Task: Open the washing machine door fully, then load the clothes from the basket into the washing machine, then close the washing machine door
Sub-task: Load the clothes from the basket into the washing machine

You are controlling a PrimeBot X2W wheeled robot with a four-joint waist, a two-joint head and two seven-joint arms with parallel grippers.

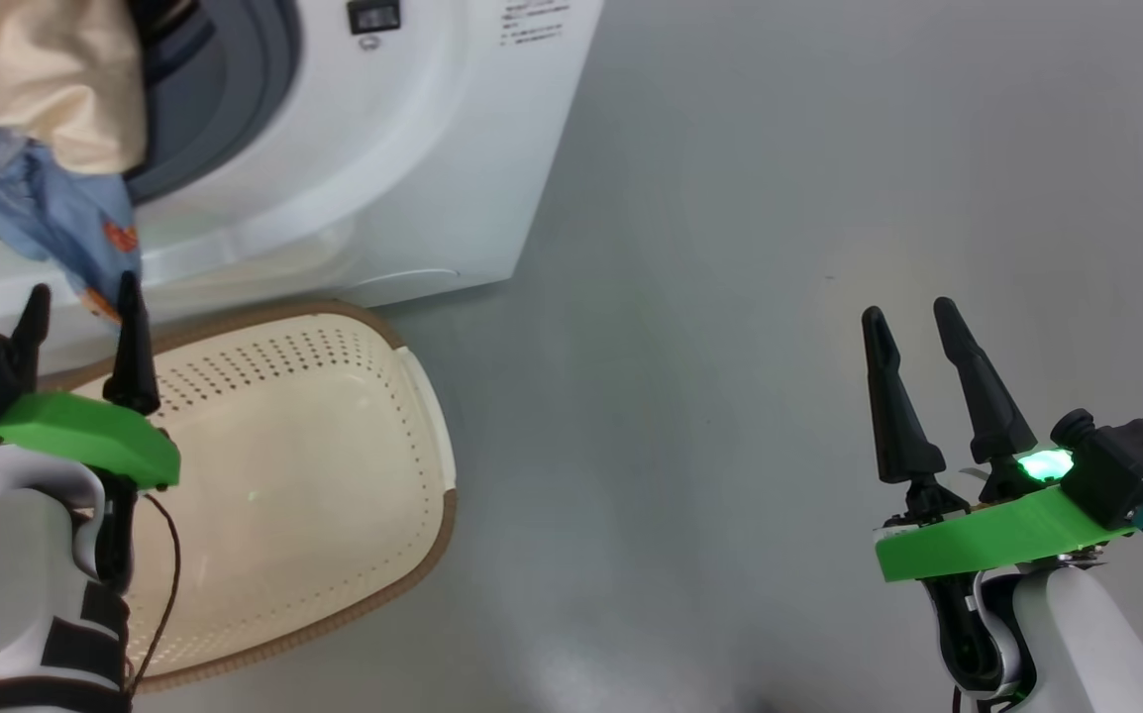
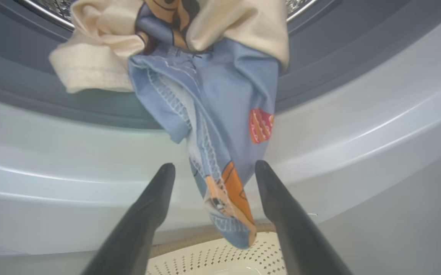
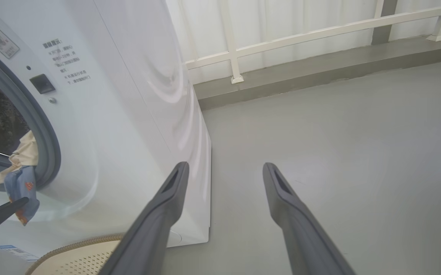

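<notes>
- Step in hand: loading. The clothes (image 2: 213,88) lie bunched on the gasket (image 2: 320,49) at the mouth of the machine (image 1: 383,198), only half in. The cream piece sits above and ahead of the left gripper (image 2: 214,165), and the blue piece hangs down over the white front.
- Left gripper: fingers spread wide, gripping nothing. In its wrist view the blue tail dangles between the two fingertips, close to them; whether it touches either one I cannot tell.
- The basket (image 1: 438,515) sits just below and behind this gripper, against the foot of the machine, and looks empty.
- Right gripper (image 1: 908,309): open, empty, over bare floor (image 1: 730,297), with the machine well off to its left.
- Next move, as I judge it: close the left fingers on the hanging tail, then lift it up and forward past the gasket so that nothing drapes over the lip. Cloth left there could catch in the door when it is shut.
</notes>
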